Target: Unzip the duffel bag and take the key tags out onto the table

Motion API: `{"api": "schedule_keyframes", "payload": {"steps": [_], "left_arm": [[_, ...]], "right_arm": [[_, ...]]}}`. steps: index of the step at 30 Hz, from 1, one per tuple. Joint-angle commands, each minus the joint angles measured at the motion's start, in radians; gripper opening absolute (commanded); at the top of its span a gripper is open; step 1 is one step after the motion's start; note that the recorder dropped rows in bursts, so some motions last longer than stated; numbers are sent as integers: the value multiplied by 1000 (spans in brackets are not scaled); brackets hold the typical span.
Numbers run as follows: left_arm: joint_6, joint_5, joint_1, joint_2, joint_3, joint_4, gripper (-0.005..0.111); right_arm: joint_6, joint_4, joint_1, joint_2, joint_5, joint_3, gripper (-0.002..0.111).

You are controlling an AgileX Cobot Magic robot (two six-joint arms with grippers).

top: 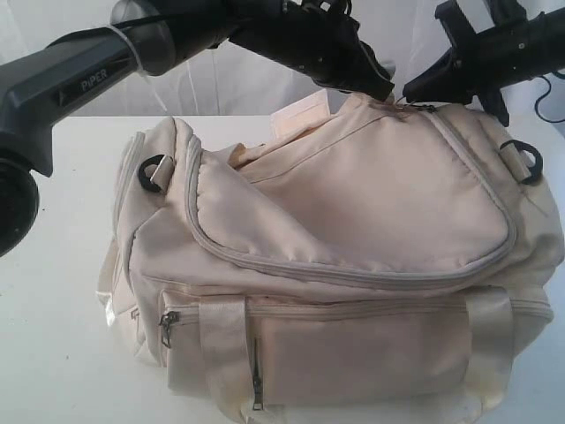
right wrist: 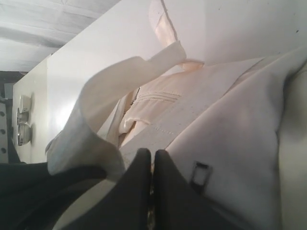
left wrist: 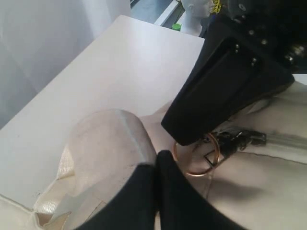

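The cream duffel bag [top: 353, 230] lies on the white table [top: 53, 265], its main zipper [top: 353, 276] closed along the front. Both grippers meet at the top of the bag. My left gripper [left wrist: 156, 158] is shut, its tips against the bag's top fabric [left wrist: 110, 143]. My right gripper [right wrist: 152, 155] is shut too. In the left wrist view its tip [left wrist: 187, 136] covers part of a copper ring [left wrist: 199, 170] joined to the dark zipper pull [left wrist: 240, 139]. The key tags are hidden.
A webbing handle [right wrist: 96, 115] loops up beside my right gripper. A cream fabric strap [top: 300, 119] pokes up behind the bag. Black strap rings [top: 154, 172] sit at both ends. Bare table [left wrist: 120, 62] stretches beyond the bag.
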Motion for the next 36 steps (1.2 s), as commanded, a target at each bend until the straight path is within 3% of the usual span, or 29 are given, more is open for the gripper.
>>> {"api": "schedule_keyframes", "payload": {"steps": [1, 12, 20, 28, 36], "left_arm": [[-9, -6, -8, -48, -15, -70, 0], [-58, -6, -8, -41, -7, -22, 0], [-153, -8, -4, -14, -7, 40, 0], [-199, -19, 6, 9, -7, 41, 0], [-201, -16, 6, 9, -7, 62, 0]], "right_arm": [[-21, 8, 3, 0, 26, -6, 0], [-106, -11, -38, -61, 60, -6, 0], [-121, -234, -46, -214, 67, 9, 0], [-100, -339, -46, -403, -18, 288, 0], [-79, -413, -46, -555, -49, 417, 0]]}}
